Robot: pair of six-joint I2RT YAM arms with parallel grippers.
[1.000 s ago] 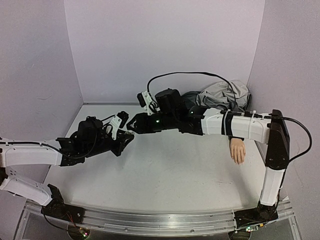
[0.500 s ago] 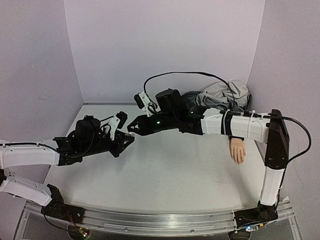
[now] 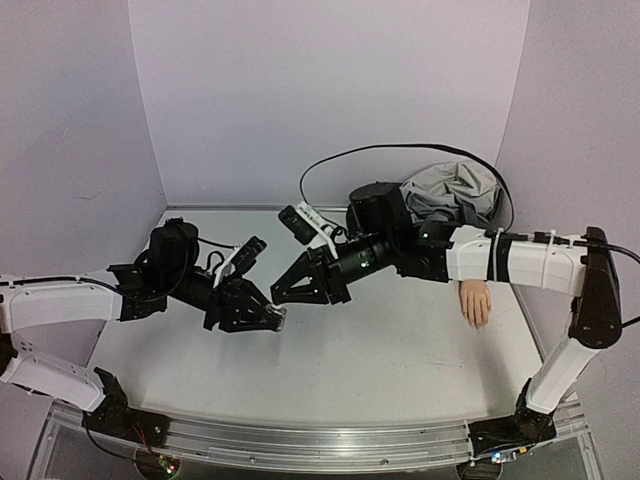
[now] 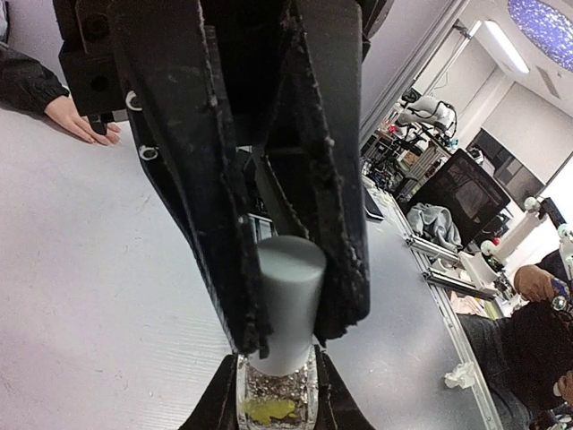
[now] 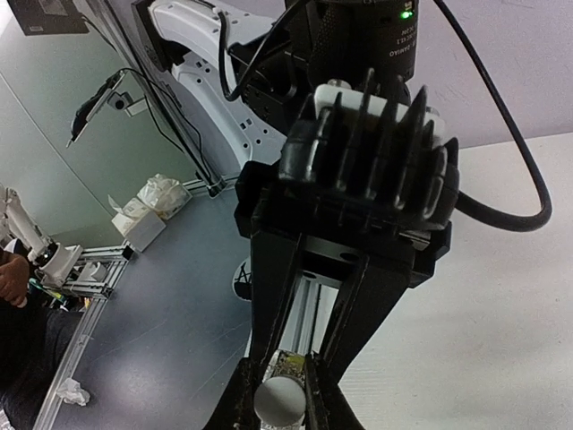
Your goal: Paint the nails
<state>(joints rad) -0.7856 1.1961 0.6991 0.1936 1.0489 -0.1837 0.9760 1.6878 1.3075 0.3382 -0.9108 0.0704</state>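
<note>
Black left gripper (image 3: 268,320), left of the table's centre: fingers narrow, clamped on the body of a small clear glass bottle (image 4: 276,399) with pale yellow flecks inside. Cannot tell whether the bottle rests on the white table surface (image 3: 400,380) or hangs just above it. The bottle's rounded grey cap (image 4: 288,300) points away from the left gripper.

Black right gripper (image 5: 277,401) meets it head-on: fingers pinched onto the cap, one on each side, touching. Cap is seated on the bottle, with no gap seen at the neck.

Small pale peach mannequin hand (image 3: 475,300) lies palm down near the right edge, well apart from both grippers, fingers toward the near edge. Its nails (image 3: 476,321) are too small to make out; no paint visible. Crumpled grey jacket (image 3: 455,195) sits in the far right corner.

Judgement: the step in hand is opening the bottle; painting not begun. The next move likely calls for the right wrist to twist the cap while the left holds the glass firm. Then a straight pull apart, so nothing tips or spills.
</note>
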